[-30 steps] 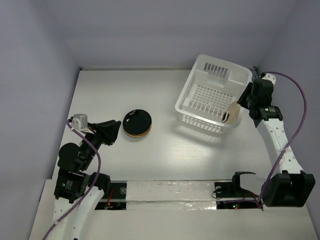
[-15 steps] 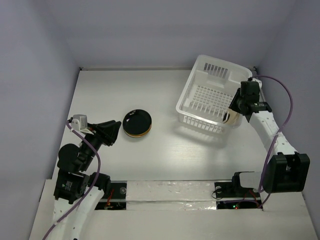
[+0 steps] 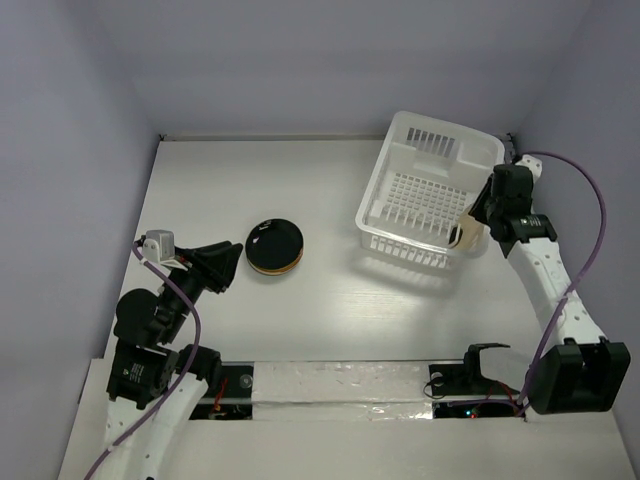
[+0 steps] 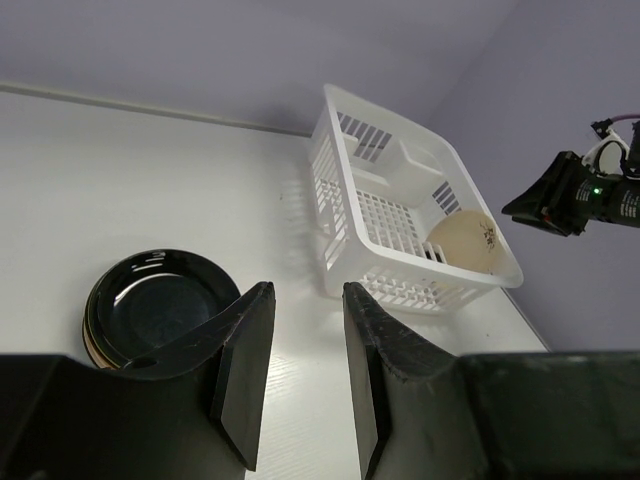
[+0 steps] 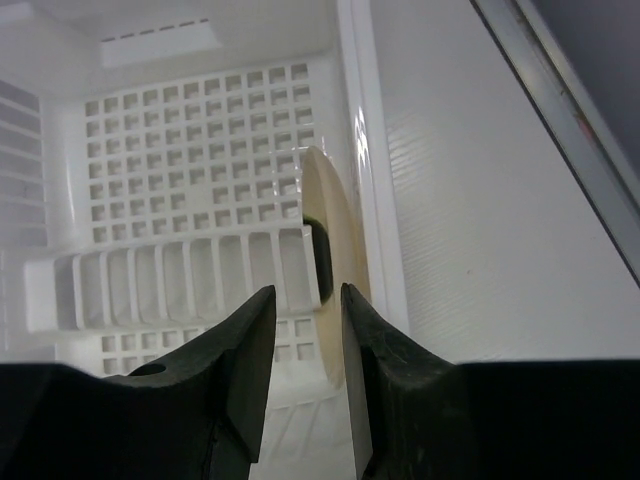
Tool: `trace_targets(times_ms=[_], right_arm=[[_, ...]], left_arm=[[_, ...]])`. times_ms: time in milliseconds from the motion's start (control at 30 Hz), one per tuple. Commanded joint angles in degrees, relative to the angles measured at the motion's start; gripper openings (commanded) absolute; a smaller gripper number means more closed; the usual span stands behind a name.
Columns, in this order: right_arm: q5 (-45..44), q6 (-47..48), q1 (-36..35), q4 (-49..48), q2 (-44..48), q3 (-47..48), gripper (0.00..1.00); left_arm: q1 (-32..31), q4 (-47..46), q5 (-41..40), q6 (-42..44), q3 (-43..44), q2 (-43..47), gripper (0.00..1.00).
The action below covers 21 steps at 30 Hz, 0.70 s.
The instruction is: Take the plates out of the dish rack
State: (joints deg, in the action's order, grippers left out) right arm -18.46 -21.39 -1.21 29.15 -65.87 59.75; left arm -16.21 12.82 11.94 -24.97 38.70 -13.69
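Observation:
The white dish rack (image 3: 425,190) stands at the back right of the table. One cream plate (image 3: 468,225) leans on edge against its right wall; it also shows in the right wrist view (image 5: 330,230) and the left wrist view (image 4: 465,243). A stack of plates with a dark one on top (image 3: 275,245) lies left of the middle, also in the left wrist view (image 4: 160,305). My right gripper (image 5: 305,300) is open, just above the cream plate's edge, not touching it. My left gripper (image 4: 305,300) is open and empty, left of the stack.
The rack (image 5: 180,200) has a grid floor and slotted walls. The right wall of the enclosure is close behind the right arm (image 3: 545,260). A taped strip (image 3: 350,385) runs along the table's near edge.
The right arm shifted slightly right and back from the rack's right wall. The rack nudged a little to the right. The left arm and the stack have not moved.

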Motion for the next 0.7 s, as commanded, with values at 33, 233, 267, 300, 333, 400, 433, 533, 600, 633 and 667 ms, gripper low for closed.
trace_targets(times_ms=[33, 233, 267, 300, 333, 400, 433, 533, 600, 633, 667], right_arm=[[-3.6, 1.35, -0.02, 0.74, -4.26, 1.69, 0.38], [-5.1, 1.08, -0.02, 0.73, -10.68, 2.91, 0.38], [-5.01, 1.17, -0.02, 0.74, -11.38, 3.09, 0.37], [-4.75, 1.35, -0.02, 0.56, -11.91, 3.18, 0.35], [-4.66, 1.7, -0.02, 0.73, -12.96, 3.53, 0.33], [-5.36, 2.05, -0.02, 1.0, -13.85, 4.41, 0.24], [-5.36, 2.14, -0.02, 1.09, -14.63, 4.68, 0.21], [-7.11, 2.58, -0.02, 1.88, -14.91, 5.64, 0.04], [-9.3, 3.1, -0.71, 2.32, -13.86, 5.82, 0.0], [-10.45, 4.06, -1.76, 2.23, -13.33, 5.73, 0.0], [-12.89, 4.59, -2.47, 2.58, -12.02, 5.91, 0.0]], left_arm=[[-0.4, -2.01, -0.17, -0.08, 0.41, 0.69, 0.3], [-0.93, -1.92, -0.34, 0.01, 0.41, 0.6, 0.3], [-0.93, -1.83, -0.43, -0.08, 0.41, 0.51, 0.3], [-0.93, -1.92, -0.43, -0.08, 0.41, 0.6, 0.3], [-0.93, -1.92, -0.52, -0.08, 0.41, 0.6, 0.3], [-0.93, -1.92, -0.43, 0.01, 0.41, 0.69, 0.3], [-0.93, -1.83, -0.43, 0.01, 0.5, 0.6, 0.3], [-0.93, -1.83, -0.43, -0.08, 0.5, 0.86, 0.3], [-0.93, -1.92, -0.43, 0.01, 0.5, 0.86, 0.3], [-0.93, -1.83, -0.52, 0.01, 0.41, 0.86, 0.3], [-0.93, -1.92, -0.43, -0.08, 0.41, 0.86, 0.3]])
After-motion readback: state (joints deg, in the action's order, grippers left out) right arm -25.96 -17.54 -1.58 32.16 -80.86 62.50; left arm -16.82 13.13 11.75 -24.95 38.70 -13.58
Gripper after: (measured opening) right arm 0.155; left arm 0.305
